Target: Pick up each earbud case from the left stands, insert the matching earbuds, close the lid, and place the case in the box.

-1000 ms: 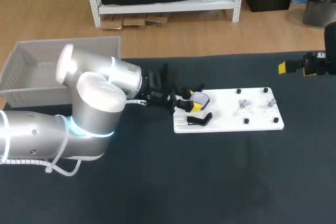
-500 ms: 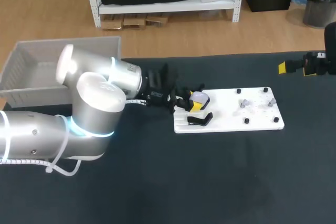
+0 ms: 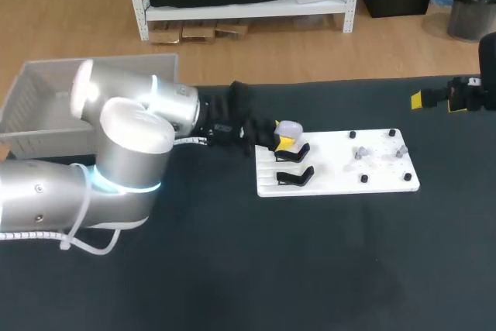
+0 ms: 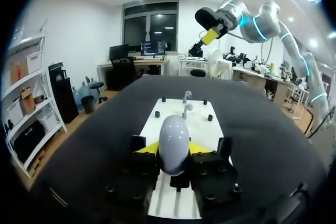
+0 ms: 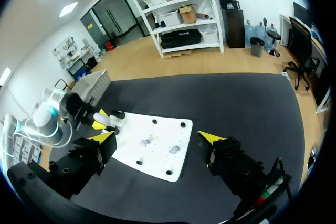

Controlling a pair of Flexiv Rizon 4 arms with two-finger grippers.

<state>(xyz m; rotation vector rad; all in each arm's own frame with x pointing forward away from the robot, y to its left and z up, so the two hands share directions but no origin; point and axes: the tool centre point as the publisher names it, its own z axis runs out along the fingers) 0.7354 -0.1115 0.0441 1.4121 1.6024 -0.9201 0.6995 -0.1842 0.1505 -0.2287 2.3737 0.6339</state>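
Note:
A pale grey, egg-shaped earbud case (image 3: 289,127) (image 4: 173,141) is held just above the left end of the white board (image 3: 341,170). My left gripper (image 3: 283,139) (image 4: 173,149) is shut on it, a yellow tip on each side. Below the case stand three black stands (image 3: 294,153), the front two bare. Two small earbuds (image 3: 361,153) (image 4: 185,109) sit on pegs at the board's right part, ahead of the left gripper. My right gripper (image 3: 434,101) (image 5: 157,139) hangs open high at the table's far right, nothing between its fingers.
A grey plastic box (image 3: 46,102) stands off the table's back left corner, behind my left arm. Small black pegs (image 3: 363,179) dot the board's right half. Dark table surface lies in front of the board.
My left gripper has raised the case off the middle stand and drawn it slightly back and left. The right arm has not moved.

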